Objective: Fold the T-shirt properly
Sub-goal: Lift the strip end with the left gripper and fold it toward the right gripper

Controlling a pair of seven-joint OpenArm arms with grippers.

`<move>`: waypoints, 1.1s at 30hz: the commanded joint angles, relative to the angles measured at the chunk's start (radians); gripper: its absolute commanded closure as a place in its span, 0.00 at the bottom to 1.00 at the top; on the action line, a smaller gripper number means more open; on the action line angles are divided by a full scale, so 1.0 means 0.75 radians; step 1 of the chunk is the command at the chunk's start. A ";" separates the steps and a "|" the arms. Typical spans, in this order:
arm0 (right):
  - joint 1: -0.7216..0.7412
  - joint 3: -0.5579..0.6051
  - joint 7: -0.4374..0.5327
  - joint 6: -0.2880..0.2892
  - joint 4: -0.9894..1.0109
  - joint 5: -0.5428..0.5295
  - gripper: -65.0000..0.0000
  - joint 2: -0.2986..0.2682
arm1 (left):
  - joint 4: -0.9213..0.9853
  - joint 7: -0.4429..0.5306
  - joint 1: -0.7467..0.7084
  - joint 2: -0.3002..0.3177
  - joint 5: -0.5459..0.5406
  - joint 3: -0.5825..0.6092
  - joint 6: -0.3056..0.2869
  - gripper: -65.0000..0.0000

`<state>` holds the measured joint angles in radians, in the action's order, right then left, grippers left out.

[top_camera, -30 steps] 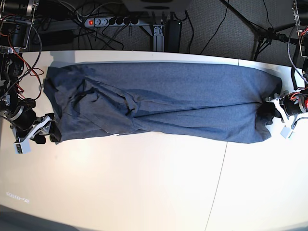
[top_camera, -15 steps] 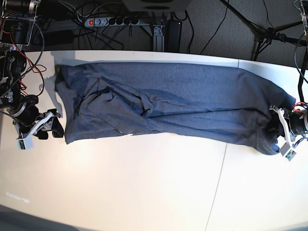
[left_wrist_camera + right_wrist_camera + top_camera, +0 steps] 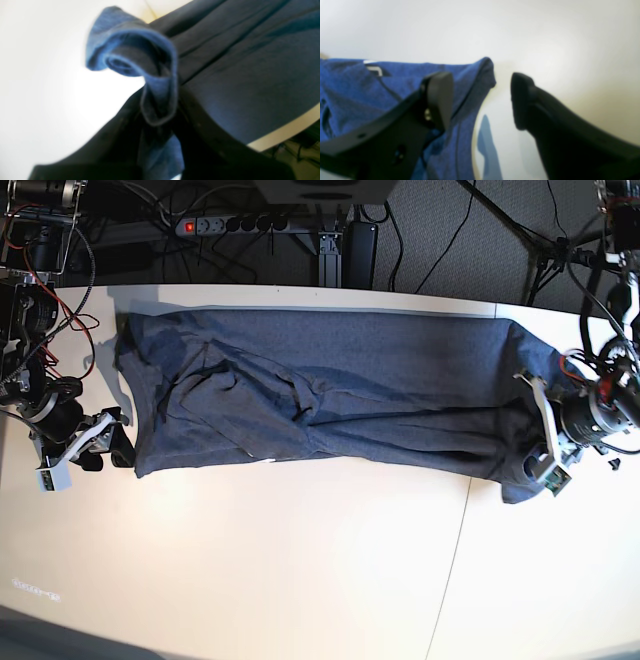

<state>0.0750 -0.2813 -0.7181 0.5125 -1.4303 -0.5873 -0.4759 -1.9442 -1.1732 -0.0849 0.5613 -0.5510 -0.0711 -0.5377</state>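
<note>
Risk: bunched slate-blue cotton T-shirt (image 3: pixel 330 405) hem slipping my clamped left claw (image 3: pixel 540 450) | right claw (image 3: pixel 480 100) agape beside shirt corner.

A white table (image 3: pixel 300 580) fronts a power strip (image 3: pixel 235 224) and tangled cables (image 3: pixel 440 240).

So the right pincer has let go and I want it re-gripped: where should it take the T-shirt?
Probably the T-shirt's near corner beside the open right pincer, approached from the bare table side: its edge lies flat and exposed there.
</note>
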 commanded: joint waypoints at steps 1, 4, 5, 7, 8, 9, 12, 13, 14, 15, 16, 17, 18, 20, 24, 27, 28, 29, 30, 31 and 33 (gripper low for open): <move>0.021 -0.012 0.041 0.015 -0.020 -0.019 0.43 -0.026 | -0.069 0.039 -0.002 -0.001 0.016 -0.011 0.044 1.00; 0.021 -0.012 0.040 0.015 -0.020 -0.019 0.43 -0.026 | -0.199 0.067 -0.067 -0.080 0.081 -0.011 0.080 1.00; 0.021 -0.012 0.039 0.015 -0.020 -0.019 0.43 -0.026 | -0.237 0.069 -0.087 -0.113 0.092 -0.011 0.089 1.00; 0.021 -0.012 0.039 0.015 -0.020 -0.019 0.43 -0.026 | -0.291 0.075 -0.128 -0.190 0.104 -0.011 0.105 1.00; 0.021 -0.012 0.039 0.015 -0.020 -0.019 0.43 -0.027 | -0.310 0.076 -0.146 -0.232 0.104 -0.011 0.105 1.00; 0.021 -0.012 0.039 0.015 -0.020 -0.020 0.43 -0.026 | -0.321 0.079 -0.160 -0.275 0.106 -0.009 0.104 1.00; 0.021 -0.012 0.039 0.015 -0.020 -0.020 0.43 -0.026 | -0.322 0.088 -0.163 -0.391 0.168 0.022 0.104 1.00; 0.021 -0.012 0.038 0.015 -0.020 -0.020 0.43 -0.026 | -0.322 0.103 -0.160 -0.420 0.204 0.046 0.104 1.00; 0.021 -0.012 0.039 0.015 -0.020 -0.021 0.43 -0.026 | -0.322 0.106 -0.156 -0.447 0.241 0.077 0.104 1.00; 0.021 -0.012 0.039 0.015 -0.020 -0.021 0.43 -0.026 | -0.322 0.112 -0.152 -0.470 0.288 0.118 0.104 1.00; 0.021 -0.012 0.039 0.015 -0.020 -0.024 0.43 -0.027 | -0.322 0.127 -0.153 -0.488 0.346 0.165 0.105 1.00; 0.021 -0.012 0.039 0.015 -0.020 -0.028 0.43 -0.026 | -0.322 0.145 -0.153 -0.498 0.400 0.218 0.109 1.00; 0.021 -0.012 0.039 0.015 -0.020 -0.030 0.43 -0.027 | -0.322 0.164 -0.153 -0.509 0.460 0.275 0.113 1.00; 0.021 -0.012 0.039 0.015 -0.020 -0.030 0.43 -0.027 | -0.322 0.205 -0.153 -0.512 0.591 0.400 0.151 1.00; 0.021 -0.012 0.038 0.015 -0.020 -0.030 0.43 -0.035 | -0.320 0.271 -0.144 -0.511 0.864 0.633 0.263 1.00; 0.021 -0.012 0.039 0.015 -0.020 -0.032 0.43 -0.034 | -0.297 0.301 -0.110 -0.511 1.026 0.773 0.331 1.00; 0.021 -0.012 0.039 0.015 -0.020 -0.032 0.43 -0.034 | -0.277 0.307 -0.097 -0.511 1.079 0.812 0.357 1.00; 0.021 -0.012 0.039 0.015 -0.020 -0.031 0.43 -0.034 | -0.251 0.312 -0.084 -0.511 1.127 0.849 0.384 1.00; 0.021 -0.012 0.039 0.015 -0.020 -0.032 0.43 -0.034 | -0.222 0.317 -0.072 -0.512 1.167 0.886 0.411 1.00; 0.021 -0.012 0.039 0.015 -0.020 -0.031 0.43 -0.034 | -0.188 0.317 -0.060 -0.512 1.207 0.922 0.444 1.00; 0.021 -0.012 0.039 0.015 -0.020 -0.031 0.43 -0.034 | -0.114 0.317 -0.034 -0.512 1.286 0.996 0.509 1.00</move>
<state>0.0750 -0.2813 -0.7143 0.5121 -1.4303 -0.5953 -0.4816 -2.0132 -0.9554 -0.1211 0.1829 0.4038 0.6792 -0.1780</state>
